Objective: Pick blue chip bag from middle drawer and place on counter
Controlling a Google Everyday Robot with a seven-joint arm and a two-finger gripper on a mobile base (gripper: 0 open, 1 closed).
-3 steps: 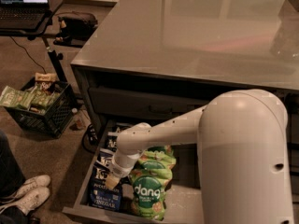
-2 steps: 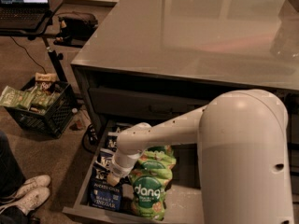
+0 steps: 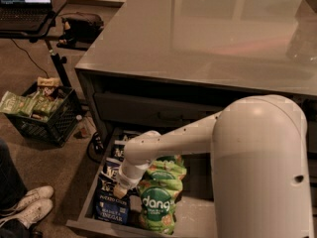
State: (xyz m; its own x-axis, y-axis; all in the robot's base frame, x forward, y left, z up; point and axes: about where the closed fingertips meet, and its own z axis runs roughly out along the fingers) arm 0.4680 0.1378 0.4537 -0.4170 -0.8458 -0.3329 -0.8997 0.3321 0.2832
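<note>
The middle drawer (image 3: 87,208) is pulled open at the bottom of the cabinet. The blue chip bag (image 3: 112,206) lies flat at its front left, with more dark bags behind it. Two green "dang" bags (image 3: 157,203) lie just right of it. My gripper (image 3: 122,189) reaches down into the drawer on the white arm (image 3: 173,139), right above the blue chip bag's upper edge and against the green bags' left side. The grey counter (image 3: 208,29) spreads above the drawer.
A closed drawer front (image 3: 148,111) sits above the open drawer. A black crate (image 3: 43,119) of snack bags stands on the floor at left. A laptop on a stand (image 3: 26,5) is at the top left. A person's white shoes (image 3: 29,206) are at the bottom left.
</note>
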